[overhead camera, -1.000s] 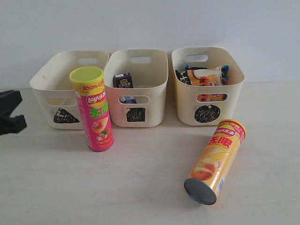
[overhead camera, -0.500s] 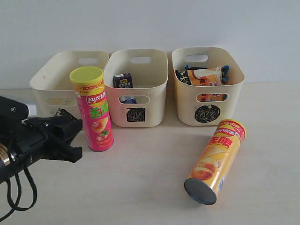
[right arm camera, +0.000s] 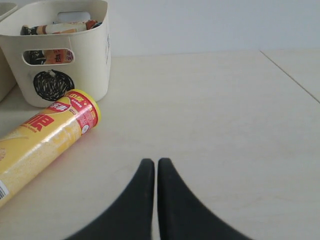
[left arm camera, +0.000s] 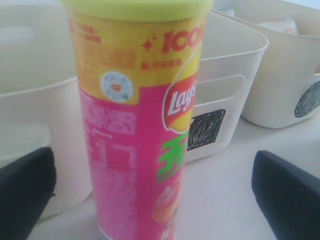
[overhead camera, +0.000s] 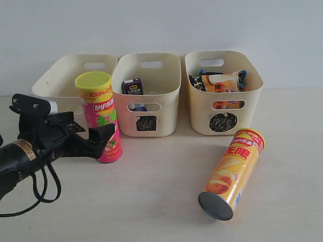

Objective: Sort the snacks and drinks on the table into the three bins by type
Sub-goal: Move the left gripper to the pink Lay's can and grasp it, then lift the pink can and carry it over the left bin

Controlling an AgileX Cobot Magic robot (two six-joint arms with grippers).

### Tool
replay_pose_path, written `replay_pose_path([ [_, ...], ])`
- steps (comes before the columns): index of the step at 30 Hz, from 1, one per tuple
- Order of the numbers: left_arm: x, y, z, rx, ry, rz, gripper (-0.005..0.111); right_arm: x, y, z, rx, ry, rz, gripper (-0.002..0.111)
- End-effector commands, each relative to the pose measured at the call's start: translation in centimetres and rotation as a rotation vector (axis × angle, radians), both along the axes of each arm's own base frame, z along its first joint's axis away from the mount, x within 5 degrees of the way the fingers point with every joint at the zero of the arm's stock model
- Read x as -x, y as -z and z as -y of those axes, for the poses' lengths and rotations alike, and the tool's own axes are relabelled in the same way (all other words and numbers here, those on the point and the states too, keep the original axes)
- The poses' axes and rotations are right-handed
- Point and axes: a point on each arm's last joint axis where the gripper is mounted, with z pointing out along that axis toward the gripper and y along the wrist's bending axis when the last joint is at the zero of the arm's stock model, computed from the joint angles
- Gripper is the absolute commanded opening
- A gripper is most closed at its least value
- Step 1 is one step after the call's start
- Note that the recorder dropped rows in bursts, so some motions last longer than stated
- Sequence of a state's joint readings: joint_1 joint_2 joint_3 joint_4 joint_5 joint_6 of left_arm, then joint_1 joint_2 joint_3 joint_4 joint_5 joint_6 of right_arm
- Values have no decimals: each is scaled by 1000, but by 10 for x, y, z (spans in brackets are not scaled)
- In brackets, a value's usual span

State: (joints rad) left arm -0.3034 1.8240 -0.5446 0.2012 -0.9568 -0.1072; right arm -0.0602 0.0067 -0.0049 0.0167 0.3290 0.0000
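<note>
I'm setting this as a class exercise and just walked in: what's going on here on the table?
The left fingers stand open on either side of the upright pink chip tube, not yet gripping it. The orange-yellow tube lies on its side before the right bin, which holds the noodle packets. The drink carton sits in the middle bin. The right fingers are shut, holding nothing.

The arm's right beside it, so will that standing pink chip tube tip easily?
The pink chip tube stands tall on a narrow base, so a sideways nudge would probably tip it. Its glossy round wall looks slippery; once down, it would likely roll.
</note>
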Motion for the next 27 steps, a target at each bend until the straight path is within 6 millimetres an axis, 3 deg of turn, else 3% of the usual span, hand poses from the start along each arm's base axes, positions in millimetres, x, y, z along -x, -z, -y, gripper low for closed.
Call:
replay_pose_path([
  [1, -12, 0, 6, 20, 4, 23, 108, 0, 1, 0, 4, 0, 8, 0],
  [10, -36, 9, 14, 24, -2, 31, 107, 0, 1, 0, 4, 0, 8, 0],
  [15, -51, 16, 15, 16, -37, -7, 97, 0, 1, 0, 4, 0, 8, 0],
  [17, -56, 19, 14, 11, -70, -43, 84, 0, 1, 0, 4, 0, 8, 0],
  [19, -56, 19, 14, 12, -73, -45, 62, 0, 1, 0, 4, 0, 8, 0],
  [21, -56, 19, 14, 9, -72, -49, 22, 0, 1, 0, 4, 0, 8, 0],
  [22, -56, 20, 14, 4, -65, -52, 7, 0, 1, 0, 4, 0, 8, 0],
  [27, -47, 17, 13, 9, -49, -72, 4, 0, 1, 0, 4, 0, 8, 0],
])
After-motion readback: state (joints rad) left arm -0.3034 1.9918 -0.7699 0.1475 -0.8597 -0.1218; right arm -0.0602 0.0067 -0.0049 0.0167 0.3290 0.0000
